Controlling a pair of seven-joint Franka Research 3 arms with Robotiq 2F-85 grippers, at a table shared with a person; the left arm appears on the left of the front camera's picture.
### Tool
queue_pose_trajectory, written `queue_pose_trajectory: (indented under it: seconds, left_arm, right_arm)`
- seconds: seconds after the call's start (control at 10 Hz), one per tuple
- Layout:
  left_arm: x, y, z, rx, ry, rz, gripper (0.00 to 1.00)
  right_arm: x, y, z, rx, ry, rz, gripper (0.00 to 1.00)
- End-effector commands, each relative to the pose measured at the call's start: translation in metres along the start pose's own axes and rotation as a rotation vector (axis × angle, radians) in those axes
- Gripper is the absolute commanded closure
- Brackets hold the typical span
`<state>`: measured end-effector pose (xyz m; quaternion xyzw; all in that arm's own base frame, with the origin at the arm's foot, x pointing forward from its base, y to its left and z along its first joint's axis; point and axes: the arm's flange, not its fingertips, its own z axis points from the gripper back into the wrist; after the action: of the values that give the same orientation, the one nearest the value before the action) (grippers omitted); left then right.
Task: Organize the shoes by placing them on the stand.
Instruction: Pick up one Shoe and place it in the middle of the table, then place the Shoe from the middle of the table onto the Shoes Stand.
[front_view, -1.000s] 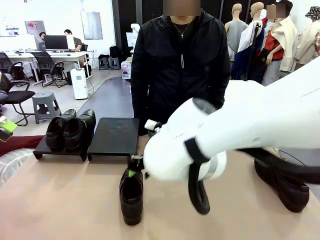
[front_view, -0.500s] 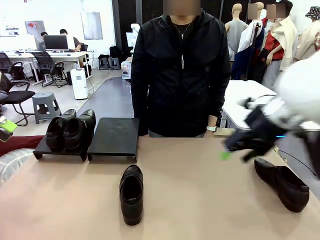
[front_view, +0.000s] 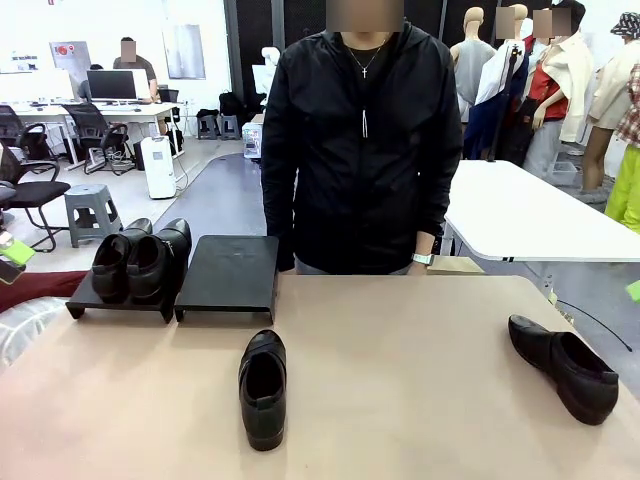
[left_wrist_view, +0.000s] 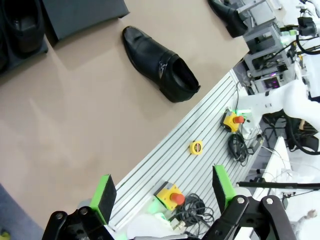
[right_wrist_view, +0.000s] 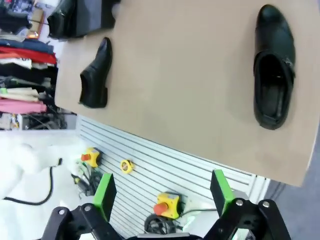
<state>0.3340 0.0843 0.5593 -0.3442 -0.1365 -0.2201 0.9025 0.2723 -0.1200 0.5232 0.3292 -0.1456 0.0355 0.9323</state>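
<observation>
A person (front_view: 360, 140) in a black jacket stands at the far edge of the table (front_view: 400, 330), arms hanging down. The stand (front_view: 178, 290) sits at the far left of the table top, its two sections side by side and touching. The left section (front_view: 85, 298) carries a pair of shoes (front_view: 140, 262), pressed close together. The right section (front_view: 232, 268) beside it shows its flat black top.

A third shoe (front_view: 263, 388) lies on the table in front of the right section, only a small gap from it. Its toe points toward the stand and its opening faces the robot's side. A fourth shoe (front_view: 563, 365) lies near the table's right edge, turned at an angle, with the toe aimed across the table and a little leftward.

The left gripper (left_wrist_view: 163, 185) hangs high over the robot's side of the table, jaws spread wide and nothing between the green pads (left_wrist_view: 106, 192). Below the gap I see the slatted base (left_wrist_view: 200, 130) and a yellow stop-button box (left_wrist_view: 170, 196). From up there the third shoe lies on the tan surface just past the base's edge.

The right gripper (right_wrist_view: 162, 189) is in much the same pose, fingers as far apart as they go and gripping nothing. It looks down past the table's near edge, with the fourth shoe lying off to one side of its view and the third shoe off to the other, near the stand.
</observation>
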Motion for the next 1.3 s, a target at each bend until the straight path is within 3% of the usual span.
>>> queue_pose_trajectory:
  seconds: [0.0, 1.2]
  left_arm:
    - [0.0002, -0.0024, 0.0017, -0.008, 0.004, 0.01, 0.0]
    - [0.0002, -0.0024, 0.0017, -0.008, 0.004, 0.01, 0.0]
  right_arm:
    - [0.0026, 0.0095, -0.0068, -0.025, 0.037, 0.036, 0.0]
    - [0.0026, 0.0095, -0.0068, -0.025, 0.037, 0.036, 0.0]
